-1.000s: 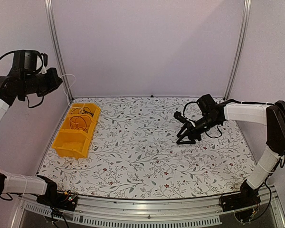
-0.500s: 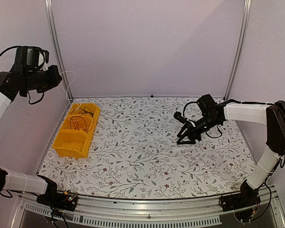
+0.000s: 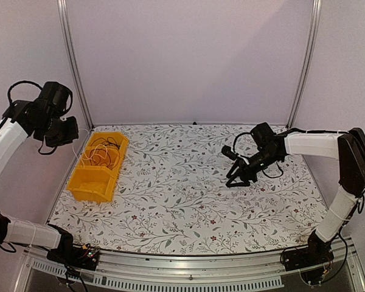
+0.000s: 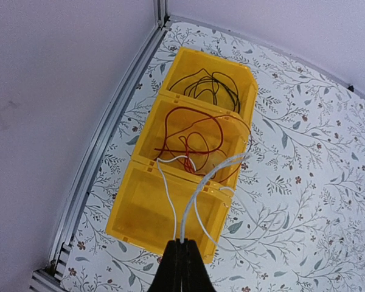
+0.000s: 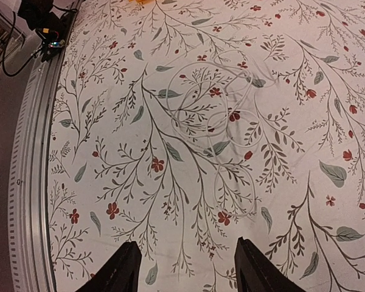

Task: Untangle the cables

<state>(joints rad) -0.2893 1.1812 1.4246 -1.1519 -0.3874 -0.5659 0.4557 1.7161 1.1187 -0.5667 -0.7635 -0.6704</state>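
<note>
Pinching two strands of a white cable (image 4: 222, 168), the left gripper (image 4: 181, 246) has its fingers pressed fully together, raised above the near end of the yellow bin (image 4: 146, 207). From the fingertips the strands run up and forward over the bin's near compartment and loop into its middle one. There they cross a red cable (image 4: 191, 109) coiled loosely in that same compartment. A black cable (image 4: 213, 85) lies bunched in the far compartment, apart from the other two.

Well across the table (image 3: 182, 201) from the bin, the right gripper (image 5: 187, 261) hangs low with its fingers spread wide and nothing between them. A second pale cable (image 5: 216, 182) lies in flat loops on the cloth just ahead of it.

These wires look very light, limp and springy, so a pull would likely drag a whole loop and snag the red one. The best hold is probably near a free end, or on a single strand clear of any crossing, taken with a firm pinch since so thin a wire could slip.
</note>
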